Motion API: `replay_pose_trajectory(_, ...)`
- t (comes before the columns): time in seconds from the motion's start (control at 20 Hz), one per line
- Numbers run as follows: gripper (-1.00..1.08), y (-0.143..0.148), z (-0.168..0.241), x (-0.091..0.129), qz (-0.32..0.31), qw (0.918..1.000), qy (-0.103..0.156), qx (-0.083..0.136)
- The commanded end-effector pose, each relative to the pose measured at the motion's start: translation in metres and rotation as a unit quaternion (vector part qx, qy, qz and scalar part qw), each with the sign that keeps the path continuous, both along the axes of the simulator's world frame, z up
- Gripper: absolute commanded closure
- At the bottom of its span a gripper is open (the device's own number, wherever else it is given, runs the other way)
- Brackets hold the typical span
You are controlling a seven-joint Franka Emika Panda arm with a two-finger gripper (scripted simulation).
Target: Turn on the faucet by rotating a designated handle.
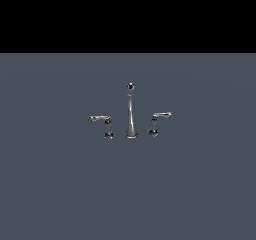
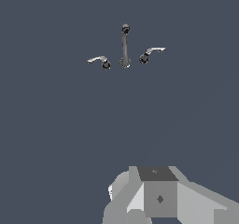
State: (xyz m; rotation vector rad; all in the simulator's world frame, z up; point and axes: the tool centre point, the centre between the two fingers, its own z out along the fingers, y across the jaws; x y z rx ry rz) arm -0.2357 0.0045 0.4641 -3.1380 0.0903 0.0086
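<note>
Here the handle (image 1: 161,117) stands beside the faucet (image 1: 130,111).

No arm shows in the exterior view at all. Only the wrist view catches the robot: a pale grey, blocky piece of the gripper (image 2: 158,197) fills the lower edge of that picture, with a darker square face and a small diamond mark on it. The fingertips are out of sight, so whether the jaws stand apart or together cannot be told.
</note>
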Motion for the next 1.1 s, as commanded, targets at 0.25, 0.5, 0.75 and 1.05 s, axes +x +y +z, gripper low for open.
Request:
replay_pose_trajectory(0.25, 1.08, 0.007, -0.035, 0.029, -0.064, 0.9979, 0.0, 0.0)
replay_pose_trajectory(0.5, 1.08, 0.01, -0.069, 0.058, -0.125, 0.9922, 0.0, 0.001)
replay_pose_trajectory(0.75, 1.08, 0.009, -0.105, 0.09, -0.191, 0.9817, 0.0, 0.001)
replay_pose_trajectory(1.05, 1.08, 0.002, -0.147, 0.126, -0.265, 0.9642, 0.0, 0.001)
